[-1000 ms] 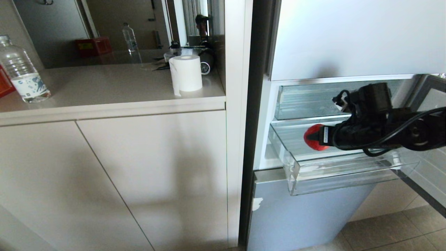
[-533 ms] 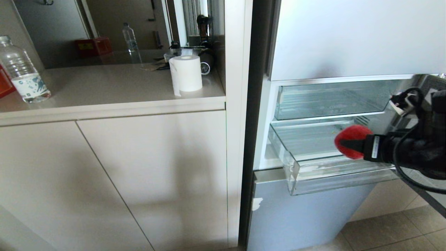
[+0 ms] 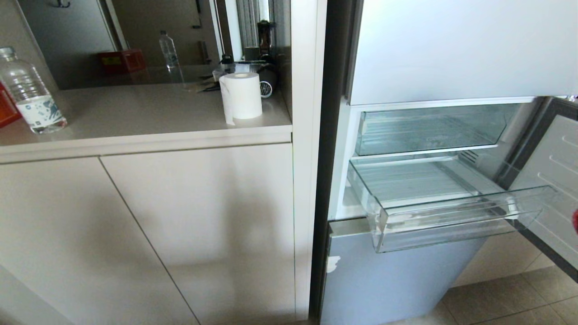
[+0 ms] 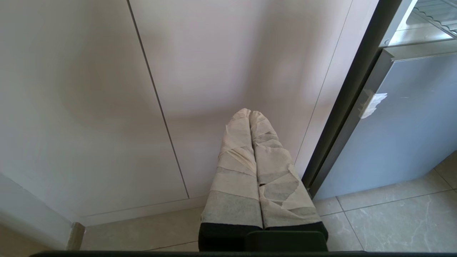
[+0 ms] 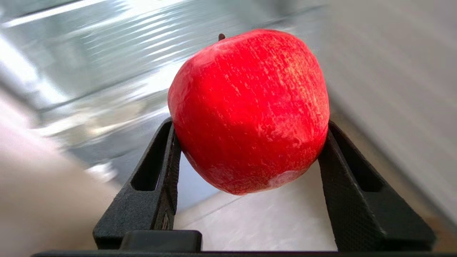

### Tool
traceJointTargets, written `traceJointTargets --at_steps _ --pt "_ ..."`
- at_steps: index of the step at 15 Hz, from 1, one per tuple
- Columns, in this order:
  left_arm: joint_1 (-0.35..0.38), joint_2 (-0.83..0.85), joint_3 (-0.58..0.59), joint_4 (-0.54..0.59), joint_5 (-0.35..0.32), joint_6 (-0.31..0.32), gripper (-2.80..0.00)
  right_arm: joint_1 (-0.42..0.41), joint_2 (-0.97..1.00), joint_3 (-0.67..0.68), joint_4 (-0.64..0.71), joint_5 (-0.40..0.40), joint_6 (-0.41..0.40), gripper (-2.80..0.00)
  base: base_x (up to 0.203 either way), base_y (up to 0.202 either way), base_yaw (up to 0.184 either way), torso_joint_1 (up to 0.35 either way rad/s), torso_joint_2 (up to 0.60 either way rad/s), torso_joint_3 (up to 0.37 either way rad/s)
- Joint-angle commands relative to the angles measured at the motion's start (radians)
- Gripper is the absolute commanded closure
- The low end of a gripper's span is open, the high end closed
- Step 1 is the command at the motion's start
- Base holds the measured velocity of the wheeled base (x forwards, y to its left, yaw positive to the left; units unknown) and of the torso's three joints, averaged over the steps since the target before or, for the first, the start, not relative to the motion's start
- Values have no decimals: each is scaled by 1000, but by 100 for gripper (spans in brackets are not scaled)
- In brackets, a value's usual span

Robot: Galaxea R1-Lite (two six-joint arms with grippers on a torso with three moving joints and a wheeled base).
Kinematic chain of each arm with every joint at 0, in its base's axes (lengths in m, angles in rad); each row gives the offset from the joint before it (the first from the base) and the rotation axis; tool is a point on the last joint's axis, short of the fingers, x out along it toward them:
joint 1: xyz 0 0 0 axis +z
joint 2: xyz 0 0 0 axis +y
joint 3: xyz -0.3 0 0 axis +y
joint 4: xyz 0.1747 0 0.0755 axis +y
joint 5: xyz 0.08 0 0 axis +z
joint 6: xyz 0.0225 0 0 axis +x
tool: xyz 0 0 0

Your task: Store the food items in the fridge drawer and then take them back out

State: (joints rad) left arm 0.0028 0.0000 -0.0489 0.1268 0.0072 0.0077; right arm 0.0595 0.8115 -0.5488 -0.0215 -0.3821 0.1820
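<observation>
the drawer (image 3: pixel 451 221), the lower and deeper of two clear plastic ones, stands pulled out of the fridge (image 3: pixel 451 49) with nothing in it that the head view shows; its ribbed floor and thick front lip look stiff and slick, so a round thing set there would likely roll until it meets a wall. the upper drawer (image 3: pixel 429 128) sits pushed in above it. the surface (image 3: pixel 135 113) to the robot's left carries a paper roll (image 3: pixel 241 95) and a bottle (image 3: pixel 29 97), well apart from the fridge.

the apple (image 5: pixel 250 110) is out of the drawer, gripped in the right hand (image 5: pixel 246 150), off the right edge of the head view save a red sliver. it looks smooth, firm and fairly light, its skin probably slippery. the fingers (image 5: pixel 157 171) press its lower flanks rather than its widest girth, so i judge the grip a little low; taking it across the middle would be safer.

the left hand (image 4: pixel 250 117) hangs parked before the cupboard (image 4: pixel 89 89), its taped fingers pressed together, empty.
</observation>
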Motion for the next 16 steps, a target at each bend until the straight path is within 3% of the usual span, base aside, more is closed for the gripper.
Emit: traceJointTargets --at_steps 1,3,5,7,11,16 --pt "0 0 0 1 0 0 0 -152 -205 84 14 -13 -42 0 0 0 0 0 0 0" --pt "0 0 0 1 0 0 0 -362 -221 100 14 46 -66 0 0 0 0 0 0 0" --pt "0 0 0 1 0 0 0 -579 -232 110 11 170 -79 0 0 0 0 0 0 0" --pt "0 0 0 1 0 0 0 -729 -249 124 9 316 -86 0 0 0 0 0 0 0" --pt "0 0 0 1 0 -1 0 -908 -261 139 8 471 -86 0 1 2 -21 1 -1 1" --pt "0 0 0 1 0 0 0 -999 -231 134 -2 505 -81 0 -1 7 -167 3 4 3"
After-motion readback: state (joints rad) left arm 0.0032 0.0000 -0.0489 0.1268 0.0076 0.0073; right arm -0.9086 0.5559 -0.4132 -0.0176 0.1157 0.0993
